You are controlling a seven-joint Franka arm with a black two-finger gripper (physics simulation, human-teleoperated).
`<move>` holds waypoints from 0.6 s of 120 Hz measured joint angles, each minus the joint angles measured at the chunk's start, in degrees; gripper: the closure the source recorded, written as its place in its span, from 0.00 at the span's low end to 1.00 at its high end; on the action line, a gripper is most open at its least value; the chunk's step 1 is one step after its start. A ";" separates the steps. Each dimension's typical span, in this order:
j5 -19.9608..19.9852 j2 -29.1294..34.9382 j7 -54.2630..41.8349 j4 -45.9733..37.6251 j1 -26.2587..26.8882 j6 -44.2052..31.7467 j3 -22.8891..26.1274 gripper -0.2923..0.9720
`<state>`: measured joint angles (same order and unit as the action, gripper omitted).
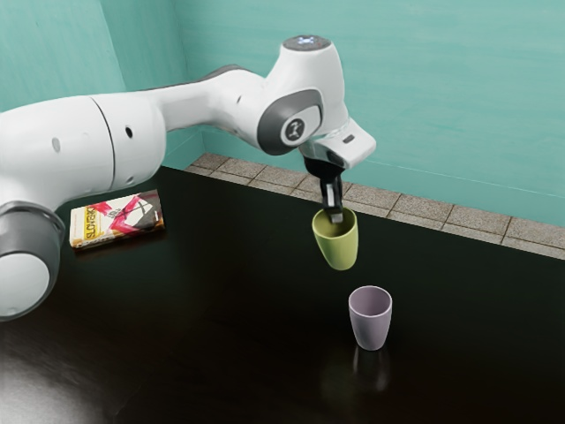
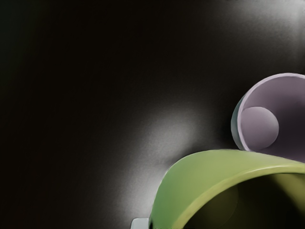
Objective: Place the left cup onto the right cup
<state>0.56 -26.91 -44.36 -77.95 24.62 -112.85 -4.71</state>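
Exterior and wrist views of a single-arm cup-stacking scene. The white arm (image 1: 159, 124) enters from the exterior view's left and carries its black gripper (image 1: 333, 215) pointing downward over the dark, glossy table (image 1: 221, 309). The gripper is clenched on the rim of the green cup (image 1: 336, 240), one finger visible against the rim at the cup's 12 o'clock edge. The green cup hangs clear of the table, mouth upward and slightly tilted. The lilac cup (image 1: 370, 316) stands upright on the table at about 5 o'clock from the green cup, near it but not touching, with its faint reflection in the tabletop below. A flat printed packet (image 1: 116, 220) lies on the table at about 9 o'clock from the green cup, well apart from both cups. A tiled strip (image 1: 441, 216) borders the table's far edge beneath a teal wall (image 1: 441, 79). In the wrist view, the green cup (image 2: 209, 176) appears as a large blurred rim just under the hand, and the open mouth and inner base of the lilac cup (image 2: 281, 95) lie just beyond that rim on the table (image 2: 71, 95).
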 joint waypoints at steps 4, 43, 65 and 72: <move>-0.28 -0.14 0.09 0.62 0.53 0.13 0.02 0.85; -1.43 -2.27 1.34 3.87 4.14 1.34 0.06 0.85; -1.07 -2.58 2.68 4.43 4.27 3.89 0.63 0.85; -0.91 -3.00 3.04 4.72 4.29 4.36 0.75 0.85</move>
<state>-0.35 -29.91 -41.32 -73.23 28.91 -108.49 -3.96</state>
